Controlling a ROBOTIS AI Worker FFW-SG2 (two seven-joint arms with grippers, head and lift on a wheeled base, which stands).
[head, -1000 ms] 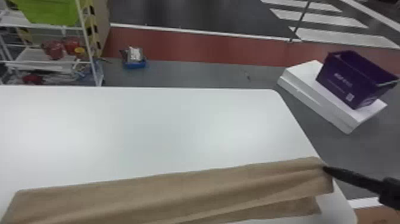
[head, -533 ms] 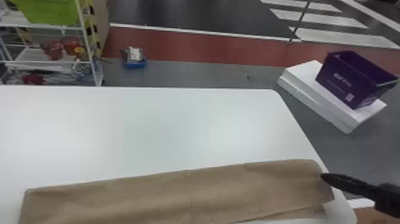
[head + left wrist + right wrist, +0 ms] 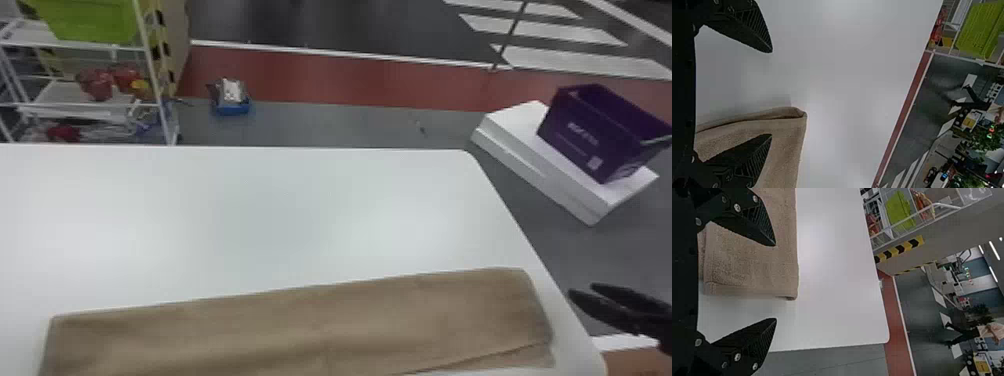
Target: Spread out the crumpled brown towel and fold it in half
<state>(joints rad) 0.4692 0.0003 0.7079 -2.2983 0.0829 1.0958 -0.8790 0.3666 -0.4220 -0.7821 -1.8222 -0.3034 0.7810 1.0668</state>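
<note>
My right gripper (image 3: 582,295) is beyond the table's right edge in the head view, just right of the brown towel (image 3: 300,325), its fingers parted. The towel lies as a long, folded strip along the table's near side, a lower layer peeking out at its near right corner. In the right wrist view the open right gripper (image 3: 775,282) has the towel's end (image 3: 750,262) near its fingers, nothing held. My left gripper (image 3: 772,94) stands open in the left wrist view, one finger over the towel's other end (image 3: 785,149), the other over bare tabletop.
The white table (image 3: 250,215) extends beyond the towel's far side. On the floor past its right edge, a purple box (image 3: 590,135) rests on white slabs (image 3: 540,165). A white shelf rack (image 3: 165,115) with a green bin (image 3: 90,22) stands behind at the left.
The right gripper has let go of the towel's right end and moved off to the right, its fingers now parted. The towel's upper layer has settled flatter, covering more of the lower one.
</note>
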